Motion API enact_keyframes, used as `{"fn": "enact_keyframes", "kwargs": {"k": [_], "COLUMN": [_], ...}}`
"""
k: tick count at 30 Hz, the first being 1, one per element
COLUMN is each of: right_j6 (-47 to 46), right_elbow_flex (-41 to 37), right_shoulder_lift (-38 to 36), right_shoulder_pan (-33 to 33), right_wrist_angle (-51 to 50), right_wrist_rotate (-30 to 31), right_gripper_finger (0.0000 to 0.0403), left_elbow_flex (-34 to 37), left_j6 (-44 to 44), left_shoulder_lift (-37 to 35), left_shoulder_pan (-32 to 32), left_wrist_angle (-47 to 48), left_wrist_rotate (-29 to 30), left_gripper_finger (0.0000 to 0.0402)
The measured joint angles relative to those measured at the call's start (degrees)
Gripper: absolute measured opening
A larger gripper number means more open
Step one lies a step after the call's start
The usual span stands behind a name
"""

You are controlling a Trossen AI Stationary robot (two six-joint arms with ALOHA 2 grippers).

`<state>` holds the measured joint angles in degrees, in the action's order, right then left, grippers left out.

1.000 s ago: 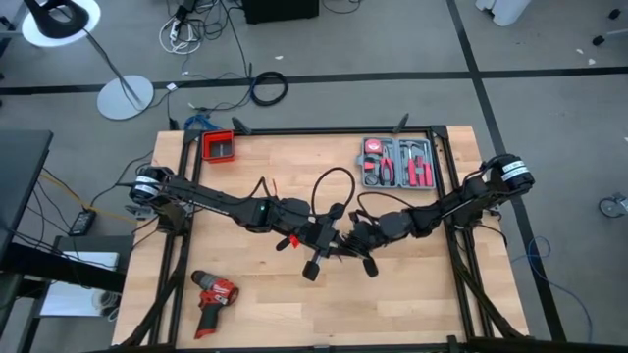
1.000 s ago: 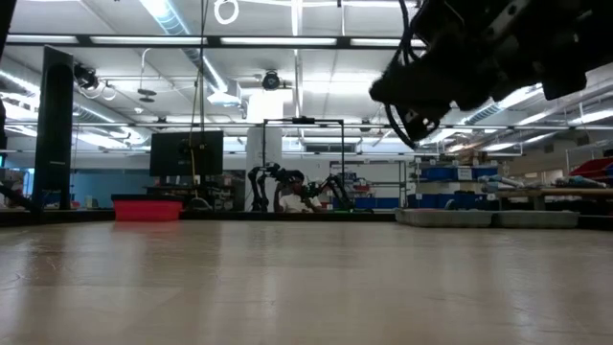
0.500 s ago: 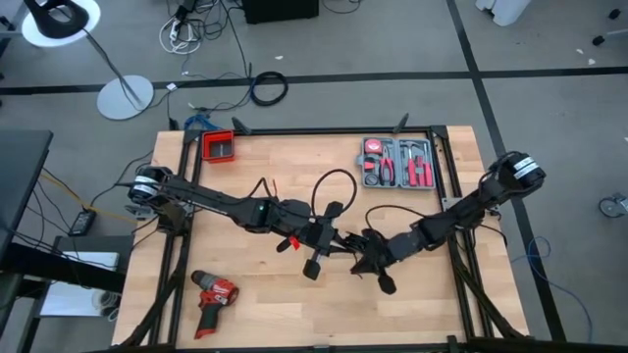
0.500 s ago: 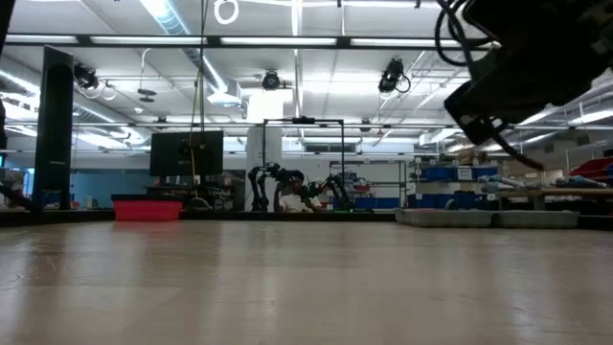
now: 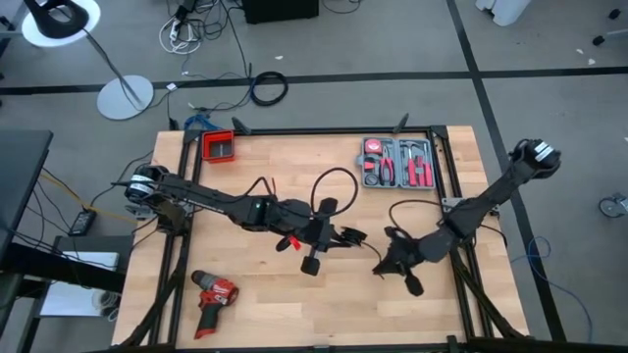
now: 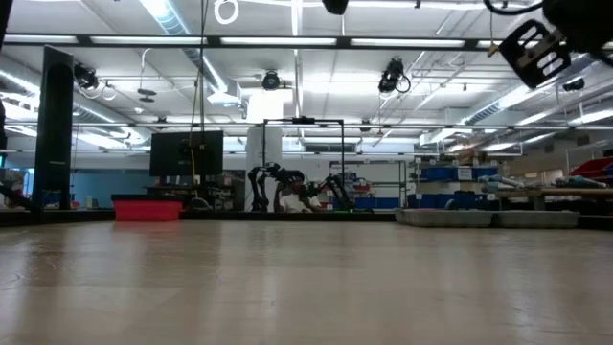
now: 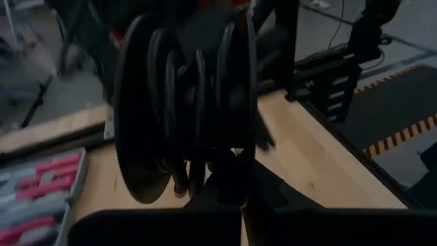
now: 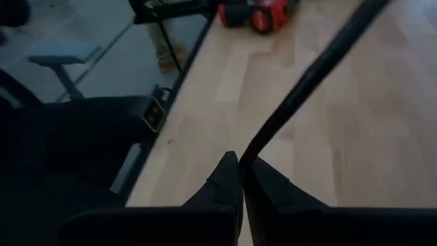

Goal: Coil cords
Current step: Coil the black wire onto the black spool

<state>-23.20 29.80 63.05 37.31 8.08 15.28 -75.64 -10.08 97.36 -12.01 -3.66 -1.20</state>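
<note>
While the left gripper (image 5: 339, 235) clamps the coiled part of the cord (image 5: 324, 196) above mid-tabletop (image 5: 245, 304), the right gripper (image 5: 385, 265), just to its right, pinches a straight run of the same cord (image 8: 307, 82), fingers closed.

We see the thin black flexible cord (image 5: 345, 201) partly coiled mid-desk, several loops bunched together, its free length trailing right.

Grey concrete floor (image 5: 549, 39) crossed by black tape lines surrounds the light wooden table (image 5: 245, 304); a white round-based floor lamp (image 5: 118, 88) stands nearby; long ceiling strip lights (image 6: 287, 41) glow overhead.
</note>
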Motion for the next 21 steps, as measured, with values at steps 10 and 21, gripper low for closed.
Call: {"fn": "enact_keyframes", "kwargs": {"k": [10, 21], "right_j6": [7.0, 17.2], "right_elbow_flex": [1.8, 12.9], "right_shoulder_lift": [-6.8, -5.0], "right_shoulder_pan": [-1.2, -8.3], "right_wrist_angle": [-3.5, -13.8], "right_wrist_rotate": [1.9, -3.4], "right_gripper_finger": [0.0005, 0.0006], "left_elbow_flex": [0.0, 0.0], "left_j6": [9.1, 16.3], "left_shoulder_lift": [0.0, 0.9], "left_shoulder_pan": [0.5, 1.0], "left_wrist_angle": [8.1, 10.7], "left_wrist_rotate": [0.7, -5.0], "left_gripper_finger": [0.0000, 0.0000]}}
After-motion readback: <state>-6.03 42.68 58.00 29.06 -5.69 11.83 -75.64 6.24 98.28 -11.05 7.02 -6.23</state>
